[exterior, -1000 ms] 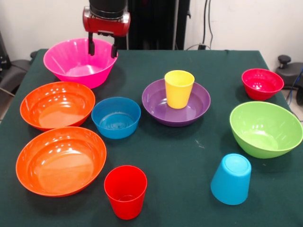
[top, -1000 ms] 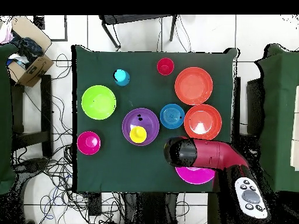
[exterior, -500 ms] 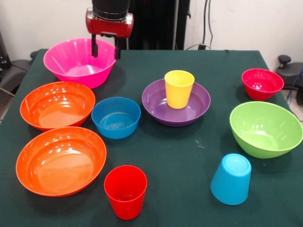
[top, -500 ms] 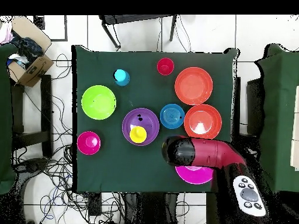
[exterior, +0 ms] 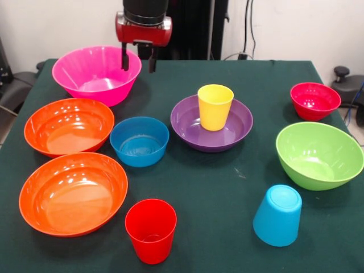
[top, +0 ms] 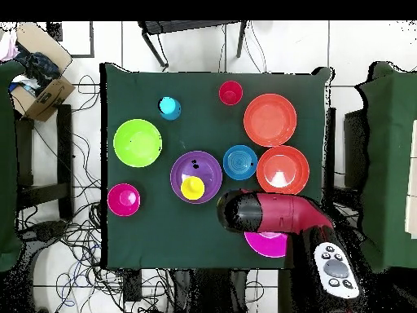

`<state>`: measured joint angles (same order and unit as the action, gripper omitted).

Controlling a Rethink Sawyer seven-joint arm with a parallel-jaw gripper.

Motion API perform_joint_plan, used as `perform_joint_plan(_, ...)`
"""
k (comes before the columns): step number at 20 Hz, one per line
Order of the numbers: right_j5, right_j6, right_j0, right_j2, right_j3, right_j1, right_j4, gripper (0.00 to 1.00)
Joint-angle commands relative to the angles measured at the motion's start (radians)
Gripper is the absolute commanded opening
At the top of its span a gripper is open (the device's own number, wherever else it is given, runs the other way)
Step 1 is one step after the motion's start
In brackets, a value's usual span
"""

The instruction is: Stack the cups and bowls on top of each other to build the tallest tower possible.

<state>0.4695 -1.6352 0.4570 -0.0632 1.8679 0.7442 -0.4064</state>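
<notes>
My gripper [exterior: 138,61] hangs open and empty above the right rim of the magenta bowl [exterior: 94,74], its fingers [exterior: 124,60] apart. The yellow cup [exterior: 215,106] stands upright inside the purple bowl [exterior: 190,124]. Two orange bowls [exterior: 68,125] [exterior: 73,192] sit at the left, with the small blue bowl [exterior: 139,140] beside them. A red cup [exterior: 151,229] stands upright at the front. The light blue cup [exterior: 277,215] rests upside down at the front right. The lime green bowl [exterior: 318,154] and small crimson bowl [exterior: 314,100] sit at the right. Nothing is stacked into a tower. In the overhead view the arm [top: 273,213] covers most of the magenta bowl [top: 269,244].
The dark green table [exterior: 227,187] has open cloth in its middle and along the back edge right of the magenta bowl. A cardboard box [top: 42,90] and cables lie on the floor off the table.
The gripper has shifted right along the magenta bowl's rim, from over the bowl's right part to its right edge. The cups and bowls have not moved.
</notes>
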Motion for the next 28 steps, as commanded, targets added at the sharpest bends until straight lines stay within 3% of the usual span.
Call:
perform_joint_plan(1, -0.066, -0.152, -0.058, -0.023, 0.009, -0.062, 0.007, 1.0)
perform_joint_plan(18, -0.028, -0.174, -0.17, 0.123, -0.04, -0.102, -0.013, 1.0)
perform_joint_plan(28, -0.033, -0.159, -0.19, 0.148, -0.055, -0.115, 0.001, 1.0)
